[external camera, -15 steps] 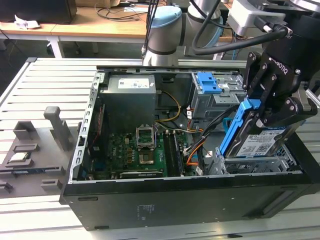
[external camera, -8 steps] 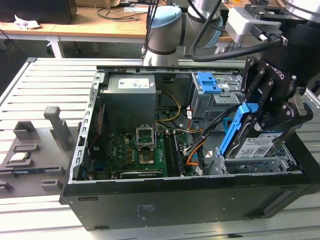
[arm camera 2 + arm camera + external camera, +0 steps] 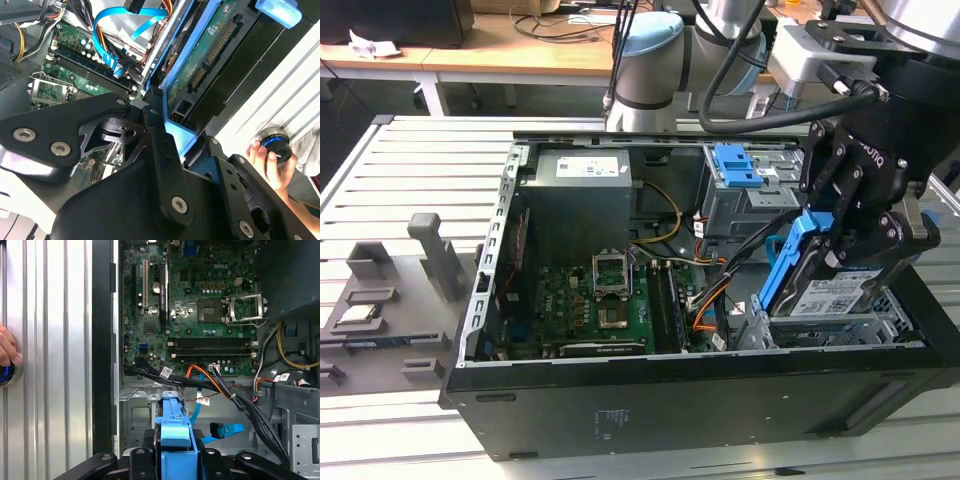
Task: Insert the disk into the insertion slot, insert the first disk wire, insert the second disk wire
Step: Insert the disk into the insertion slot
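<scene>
Black pincer (image 3: 858,240) clamped on the silver metal hard drive (image 3: 850,285) in its bright blue plastic bracket (image 3: 788,262), white-and-blue label (image 3: 825,300) illegible, tilted, lower end at the low grey perforated drive bay (image 3: 840,330).

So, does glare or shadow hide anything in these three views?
Exterior view: even light, the case floor shaded, the disk in the hand well lit. First wrist view: table glares pale. Second wrist view: table blown white, the hand dark.
</scene>
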Motion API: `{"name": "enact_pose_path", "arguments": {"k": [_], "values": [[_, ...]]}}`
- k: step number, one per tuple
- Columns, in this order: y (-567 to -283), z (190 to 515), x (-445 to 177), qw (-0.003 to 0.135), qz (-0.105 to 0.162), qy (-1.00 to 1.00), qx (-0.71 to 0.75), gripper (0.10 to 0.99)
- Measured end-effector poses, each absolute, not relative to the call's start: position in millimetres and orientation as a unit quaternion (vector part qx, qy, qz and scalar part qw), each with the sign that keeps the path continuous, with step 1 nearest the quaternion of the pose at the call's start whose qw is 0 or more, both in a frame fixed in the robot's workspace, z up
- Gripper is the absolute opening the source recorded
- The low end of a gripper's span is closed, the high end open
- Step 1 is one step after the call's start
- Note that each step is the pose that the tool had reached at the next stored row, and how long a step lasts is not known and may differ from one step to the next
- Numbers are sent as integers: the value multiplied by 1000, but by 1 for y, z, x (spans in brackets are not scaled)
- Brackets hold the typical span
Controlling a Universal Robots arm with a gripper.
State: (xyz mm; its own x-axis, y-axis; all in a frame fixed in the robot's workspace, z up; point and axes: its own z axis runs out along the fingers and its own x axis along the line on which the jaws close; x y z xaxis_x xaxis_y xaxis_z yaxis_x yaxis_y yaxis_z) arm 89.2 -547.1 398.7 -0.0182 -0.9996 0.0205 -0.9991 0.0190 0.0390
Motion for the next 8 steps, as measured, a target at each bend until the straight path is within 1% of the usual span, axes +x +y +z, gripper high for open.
{"name": "enact_pose_path", "arguments": {"k": [1,2,5,8], "values": [[-547,399,89,21,-7,-713,700,380],[-547,398,89,21,-7,-713,700,443],[-547,398,89,21,-7,-713,700,431],[-547,398,89,21,-6,-713,700,239]]}}
